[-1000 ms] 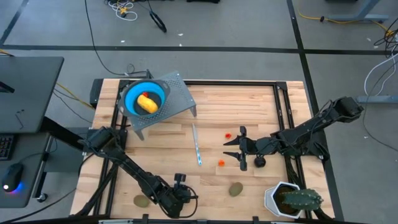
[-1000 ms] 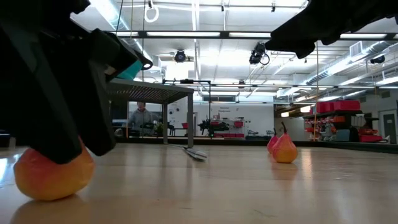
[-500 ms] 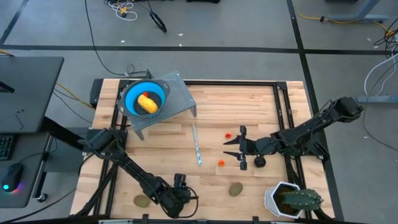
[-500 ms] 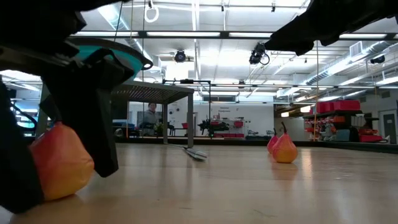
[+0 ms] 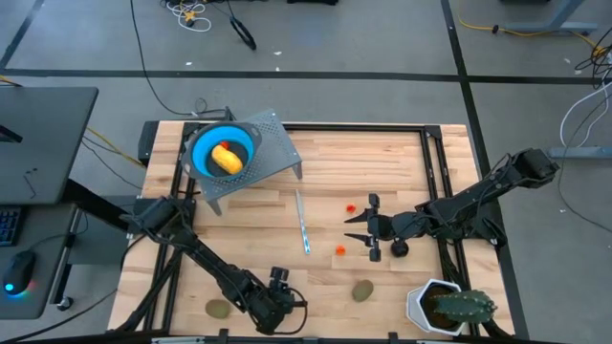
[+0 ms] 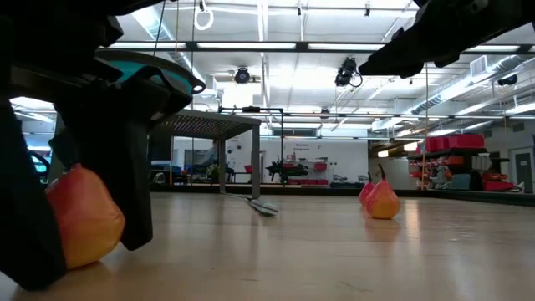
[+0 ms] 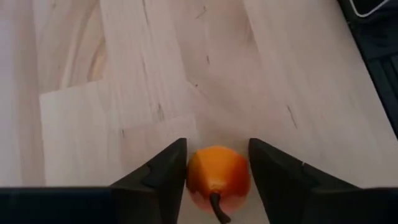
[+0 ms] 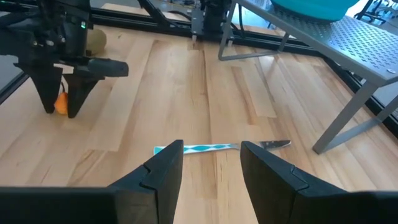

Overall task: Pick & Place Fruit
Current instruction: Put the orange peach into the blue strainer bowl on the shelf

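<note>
A small orange fruit (image 7: 217,174) with a dark stem sits on the wooden table near its front edge, between the fingers of my left gripper (image 7: 217,149), which is shut on it. The low view shows the same fruit (image 6: 79,226). My right gripper (image 8: 211,155) hovers open and holding nothing above the table's middle right, to the right of the silvery-blue stick (image 8: 217,147). A yellow fruit (image 5: 227,158) lies in the blue bowl (image 5: 206,143). On the table are two more orange-red balls (image 5: 350,205) (image 5: 339,249) and two olive ovals (image 5: 362,290) (image 5: 219,308). My left gripper pinches the orange fruit between its two fingers, one on each of the fruit's sides (image 7: 191,174). The fingers (image 6: 134,167) slant down at it from the table's left side. The fruit rests on the table with its narrow end up.
The blue bowl stands on a grey perforated stand (image 5: 273,148) at the far left. A spiky green plant in a white pot (image 5: 449,306) stands at the near right corner, beside the right arm. Bare wood lies between the stick and the left gripper.
My left gripper, which lay over the orange fruit, has opened and sunk a little, so its fingers now stand on both sides of the fruit and touch it. The fruit has turned from lying round to standing with its narrow end up. It has stayed on the table.
</note>
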You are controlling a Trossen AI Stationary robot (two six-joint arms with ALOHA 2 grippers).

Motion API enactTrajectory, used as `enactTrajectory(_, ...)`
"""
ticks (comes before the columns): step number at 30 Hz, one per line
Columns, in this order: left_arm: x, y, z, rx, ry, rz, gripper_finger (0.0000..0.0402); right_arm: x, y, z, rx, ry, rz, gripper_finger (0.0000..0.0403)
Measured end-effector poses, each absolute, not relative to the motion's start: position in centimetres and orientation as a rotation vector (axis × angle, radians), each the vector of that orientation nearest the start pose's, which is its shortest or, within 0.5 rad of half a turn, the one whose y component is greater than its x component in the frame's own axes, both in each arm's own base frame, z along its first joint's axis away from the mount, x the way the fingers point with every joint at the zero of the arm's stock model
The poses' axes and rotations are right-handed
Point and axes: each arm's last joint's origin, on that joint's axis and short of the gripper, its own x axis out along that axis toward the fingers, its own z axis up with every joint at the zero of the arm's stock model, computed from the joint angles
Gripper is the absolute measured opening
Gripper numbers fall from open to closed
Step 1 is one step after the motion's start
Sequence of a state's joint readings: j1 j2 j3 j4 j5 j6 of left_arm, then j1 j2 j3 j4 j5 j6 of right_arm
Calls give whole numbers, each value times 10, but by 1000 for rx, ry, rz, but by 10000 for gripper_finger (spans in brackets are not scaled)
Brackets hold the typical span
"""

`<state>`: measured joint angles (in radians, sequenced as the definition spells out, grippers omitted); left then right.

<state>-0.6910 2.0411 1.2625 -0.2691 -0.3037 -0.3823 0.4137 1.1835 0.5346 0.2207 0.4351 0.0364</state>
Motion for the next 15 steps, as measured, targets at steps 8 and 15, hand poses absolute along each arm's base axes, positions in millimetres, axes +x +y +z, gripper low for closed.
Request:
enactTrajectory(8, 315, -233, 142, 139, 1042, -162, 122, 222, 84, 209, -140, 389, -28, 169)
enactTrajectory(15, 298, -195, 214, 208, 985, -56, 131, 222, 84, 209, -138, 385, -29, 169)
